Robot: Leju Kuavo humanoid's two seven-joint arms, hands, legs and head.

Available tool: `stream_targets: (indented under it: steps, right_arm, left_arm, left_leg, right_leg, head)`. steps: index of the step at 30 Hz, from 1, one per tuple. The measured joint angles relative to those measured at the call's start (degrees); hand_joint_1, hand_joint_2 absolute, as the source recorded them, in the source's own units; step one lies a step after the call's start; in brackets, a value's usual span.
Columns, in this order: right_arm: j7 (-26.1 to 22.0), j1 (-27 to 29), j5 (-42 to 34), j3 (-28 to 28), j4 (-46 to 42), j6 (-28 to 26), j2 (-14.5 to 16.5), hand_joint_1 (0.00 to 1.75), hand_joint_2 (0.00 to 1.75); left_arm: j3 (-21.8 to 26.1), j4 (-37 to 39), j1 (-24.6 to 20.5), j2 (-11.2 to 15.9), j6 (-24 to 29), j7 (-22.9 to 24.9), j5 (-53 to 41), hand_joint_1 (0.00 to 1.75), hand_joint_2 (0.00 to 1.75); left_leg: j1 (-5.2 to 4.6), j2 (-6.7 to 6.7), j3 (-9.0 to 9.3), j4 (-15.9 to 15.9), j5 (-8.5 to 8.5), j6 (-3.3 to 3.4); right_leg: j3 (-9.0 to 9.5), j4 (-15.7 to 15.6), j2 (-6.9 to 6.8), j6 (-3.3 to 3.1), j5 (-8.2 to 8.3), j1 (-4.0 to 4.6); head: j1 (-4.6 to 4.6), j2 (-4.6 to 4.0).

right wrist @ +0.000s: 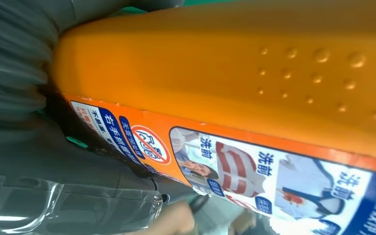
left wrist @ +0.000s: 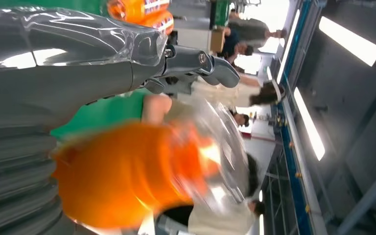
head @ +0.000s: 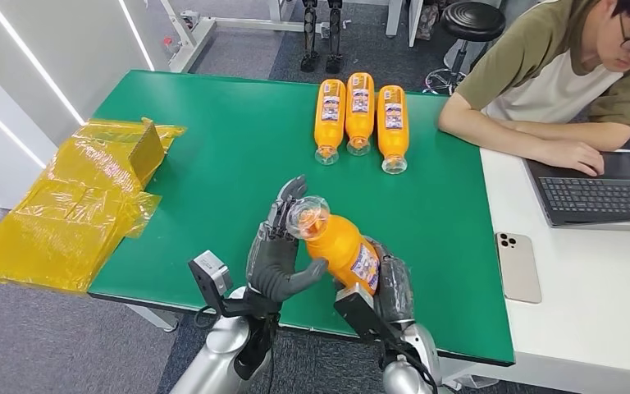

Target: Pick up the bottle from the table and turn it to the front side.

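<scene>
An orange bottle (head: 340, 246) with a clear cap (head: 308, 216) is held tilted above the near edge of the green table (head: 230, 164), cap end pointing up and away from me. My right hand (head: 391, 287) grips its lower body, where the blue and white label (head: 366, 266) sits. My left hand (head: 279, 250) is open beside the neck end, thumb under the bottle and fingers up behind the cap. The left wrist view has the bottle (left wrist: 127, 171) blurred against the left hand (left wrist: 78, 68). Close up in the right wrist view are the bottle (right wrist: 225, 73) and its label (right wrist: 254, 176).
Three more orange bottles (head: 359, 115) lie side by side at the table's far edge. A crumpled yellow plastic bag (head: 74, 205) hangs over the left edge. At the right, a person (head: 558, 74) works at a laptop (head: 603, 193) on a white table (head: 591, 328); a phone (head: 518, 267) lies there.
</scene>
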Motion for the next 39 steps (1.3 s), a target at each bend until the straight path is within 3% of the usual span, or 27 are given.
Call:
stream_targets:
  steps: [7, 15, 17, 19, 21, 30, 31, 33, 35, 37, 39]
  right_arm:
    - [4.0, 1.2, 4.8, 0.5, -1.5, 5.9, 0.0, 1.75, 1.75]
    - [3.7, 1.2, 6.6, 0.8, -2.4, 9.4, 0.0, 1.75, 1.75]
    - [3.3, 1.2, 6.5, 1.0, -2.6, 9.7, 0.0, 1.75, 1.75]
    - [2.9, 1.2, 6.3, 1.0, -2.6, 9.8, 0.0, 1.75, 1.75]
    - [2.4, 1.2, 5.9, 1.0, -2.7, 9.8, 0.1, 1.75, 1.75]
    - [1.6, 1.2, 4.8, 1.3, -3.5, 10.7, 0.5, 1.74, 1.75]
    - [1.8, 1.3, 5.0, 1.3, -3.7, 10.8, 0.5, 1.65, 1.75]
    - [2.4, 1.3, 5.4, 1.3, -3.9, 11.1, 0.5, 1.19, 1.75]
    - [2.8, 1.4, 5.8, 1.3, -4.0, 11.2, 0.5, 0.41, 1.75]
    - [3.1, 1.6, 6.2, 1.3, -4.2, 11.2, 0.5, 0.0, 1.75]
    - [3.1, 1.9, 6.4, 1.4, -4.4, 11.0, 0.5, 0.0, 1.75]
  left_arm:
    - [-0.5, -0.2, -0.1, 0.0, -2.0, 0.6, -0.7, 0.0, 1.75]
    - [-0.5, -0.2, -0.1, -0.1, -3.1, 1.7, -1.7, 0.01, 1.75]
    - [-0.5, -0.2, -0.1, -0.1, -3.2, 1.9, -2.0, 0.38, 1.75]
    - [-0.5, -0.2, -0.1, -0.1, -3.1, 1.9, -2.1, 1.24, 1.75]
    - [-0.5, -0.2, -0.1, -0.1, -3.0, 2.0, -2.3, 1.74, 1.75]
    - [-0.8, -0.3, -0.1, -0.1, -1.1, 2.6, -2.5, 1.75, 1.75]
    - [-0.8, -0.3, -0.1, -0.1, -0.9, 2.6, -2.5, 1.75, 1.75]
    - [-0.8, -0.3, -0.1, -0.1, -0.5, 2.6, -2.5, 1.75, 1.75]
    - [-0.8, -0.3, -0.1, -0.1, -0.1, 2.6, -2.5, 1.75, 1.75]
    - [-0.8, -0.3, -0.1, -0.1, 0.1, 2.7, -2.5, 1.75, 1.75]
    - [-0.8, -0.3, -0.1, -0.1, 0.5, 2.7, -2.5, 1.75, 1.75]
  left_leg:
    - [0.0, 0.01, 0.0, 0.0, 0.0, 0.0]
    - [0.0, 0.01, 0.0, 0.0, 0.0, 0.0]
    - [0.0, 0.01, 0.0, 0.0, 0.0, 0.0]
    - [0.0, 0.01, 0.0, 0.0, 0.0, 0.0]
    - [0.0, 0.01, 0.0, 0.0, 0.0, 0.0]
    - [0.0, 0.0, 0.0, 0.0, 0.0, 0.0]
    - [0.0, 0.0, 0.0, 0.0, 0.0, 0.0]
    - [0.0, 0.0, -0.01, 0.0, 0.0, 0.0]
    - [0.0, 0.0, -0.01, 0.0, 0.0, 0.0]
    - [0.0, 0.0, -0.01, 0.0, 0.0, 0.0]
    - [0.0, 0.0, -0.01, 0.0, 0.0, 0.0]
  right_leg:
    - [0.0, 0.0, 0.01, 0.0, 0.0, 0.0]
    - [-0.01, 0.0, 0.02, 0.0, 0.0, 0.0]
    - [-0.01, 0.0, 0.02, 0.0, 0.0, 0.0]
    - [-0.01, 0.0, 0.02, 0.0, 0.0, -0.01]
    - [-0.01, 0.0, 0.02, 0.0, 0.0, -0.01]
    - [-0.01, 0.0, 0.02, 0.0, 0.0, -0.01]
    - [-0.01, 0.0, 0.02, 0.0, 0.0, -0.01]
    - [-0.01, 0.0, 0.02, 0.0, 0.0, -0.01]
    - [-0.01, 0.0, 0.01, 0.0, 0.0, -0.01]
    - [-0.01, 0.0, 0.02, 0.0, 0.0, -0.01]
    - [-0.01, 0.0, 0.01, 0.0, 0.0, -0.01]
  head:
    - [-0.01, 0.0]
    - [0.0, 0.0]
    - [-0.01, 0.0]
    - [-0.01, 0.0]
    - [-0.01, 0.0]
    - [-0.01, 0.0]
    - [-0.01, 0.0]
    - [-0.01, 0.0]
    - [-0.01, 0.0]
    - [-0.01, 0.0]
    - [-0.01, 0.0]
